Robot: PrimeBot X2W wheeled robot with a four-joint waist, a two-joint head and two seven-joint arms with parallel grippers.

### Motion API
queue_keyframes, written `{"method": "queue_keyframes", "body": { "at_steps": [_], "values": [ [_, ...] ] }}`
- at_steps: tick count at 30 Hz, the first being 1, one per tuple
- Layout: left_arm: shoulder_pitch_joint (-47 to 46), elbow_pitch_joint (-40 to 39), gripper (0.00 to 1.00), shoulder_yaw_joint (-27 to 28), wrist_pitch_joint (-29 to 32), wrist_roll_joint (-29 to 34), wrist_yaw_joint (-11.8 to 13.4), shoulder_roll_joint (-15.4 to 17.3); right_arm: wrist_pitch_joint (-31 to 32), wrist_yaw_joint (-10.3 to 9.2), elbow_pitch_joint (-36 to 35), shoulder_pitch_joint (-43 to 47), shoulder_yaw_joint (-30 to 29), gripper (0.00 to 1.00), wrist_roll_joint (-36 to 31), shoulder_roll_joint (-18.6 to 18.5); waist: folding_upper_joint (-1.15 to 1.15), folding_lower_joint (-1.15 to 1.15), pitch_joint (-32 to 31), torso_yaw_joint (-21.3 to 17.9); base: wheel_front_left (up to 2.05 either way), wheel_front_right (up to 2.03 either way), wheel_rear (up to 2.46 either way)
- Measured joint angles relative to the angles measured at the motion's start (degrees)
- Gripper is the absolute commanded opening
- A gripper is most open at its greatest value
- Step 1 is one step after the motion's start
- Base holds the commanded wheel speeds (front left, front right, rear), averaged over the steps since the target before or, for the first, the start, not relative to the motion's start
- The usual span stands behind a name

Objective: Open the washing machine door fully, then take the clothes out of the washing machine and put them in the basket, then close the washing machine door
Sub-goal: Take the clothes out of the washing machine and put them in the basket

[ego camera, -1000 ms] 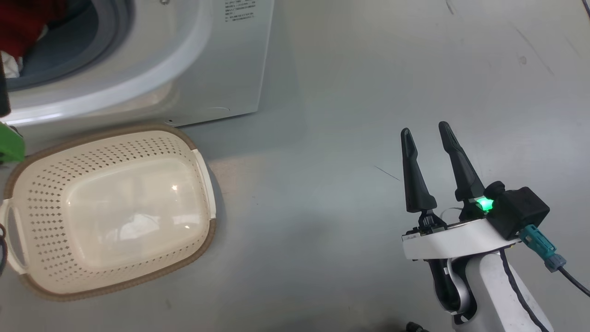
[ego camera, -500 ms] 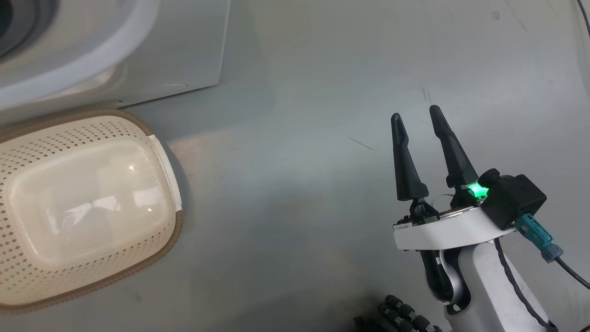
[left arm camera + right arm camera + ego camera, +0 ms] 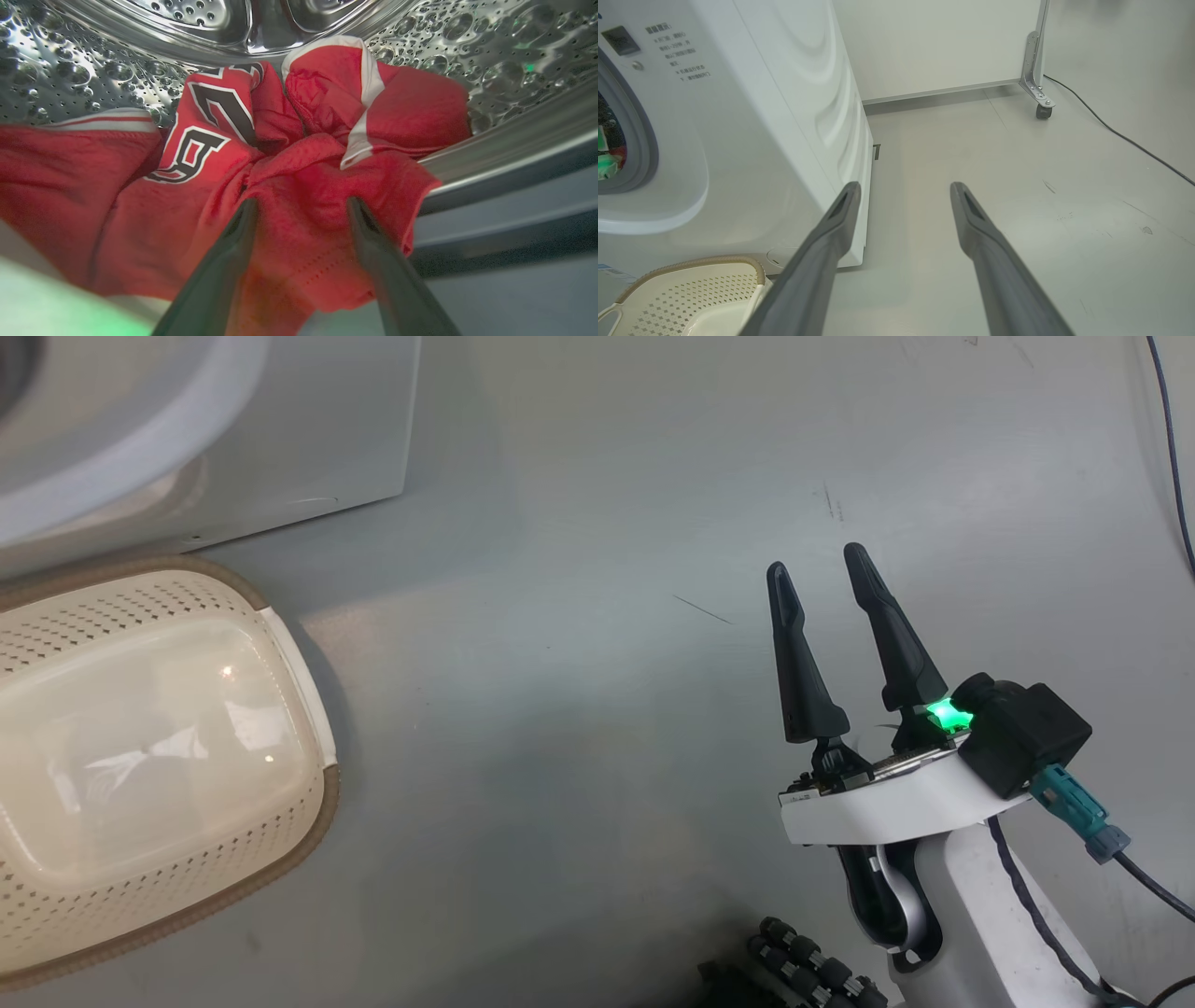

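In the left wrist view my left gripper (image 3: 301,201) is inside the steel drum (image 3: 490,51) of the washing machine. It is open, and its two fingers straddle a fold of the red clothes (image 3: 299,196). A red jersey with navy numbers (image 3: 210,121) lies just behind, beside a red piece with a white stripe (image 3: 411,107). My right gripper (image 3: 815,558) hangs open over bare floor, right of the washing machine (image 3: 280,429) and the cream basket (image 3: 140,607). Its fingers frame the washer's corner (image 3: 831,140) and bare floor. The washing machine door is out of view.
Grey floor spreads to the right of the washer. A black cable (image 3: 1111,130) runs across it from a castor (image 3: 1041,111) under a wall panel. A black ribbed hose (image 3: 812,975) lies by my right forearm. The basket holds nothing.
The head camera has swung right, so the washer and basket sit further left in the picture and the drum opening has left it. Both grippers stay open.
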Motion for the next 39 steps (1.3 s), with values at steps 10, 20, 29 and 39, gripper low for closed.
{"method": "queue_keyframes", "body": {
  "at_steps": [10, 20, 29, 39],
  "values": [
    [-2.84, 4.48, 1.00, -0.05, 0.42, 0.24, 0.75, 0.12, 0.00, -0.56, -0.07, -0.63, 0.59, 1.00, 0.41, 0.00, 0.00, 0.00, 0.10, -0.44, 0.00, 0.00, 0.00],
    [-4.67, 7.84, 0.00, -0.67, 0.65, 0.24, 0.77, 0.03, 0.00, -0.59, -0.04, -0.85, 0.68, 1.00, 0.40, -0.01, 0.00, 0.00, -0.12, -0.13, 0.00, 0.00, 0.00],
    [-5.33, 9.72, 0.00, -1.09, -2.86, 0.24, -0.15, -0.68, 0.00, -1.12, 0.12, -1.69, 0.08, 1.00, 0.36, -0.01, 0.00, 0.00, -0.68, 0.43, 0.00, 0.00, 0.00],
    [-5.32, 11.16, 0.00, -1.90, -10.17, 0.04, -2.20, -4.24, 0.00, -1.09, 1.09, -1.72, -1.42, 1.00, -0.55, -0.02, 0.00, 0.00, -3.16, 2.36, 0.00, 0.00, 0.00]
  ]
}}
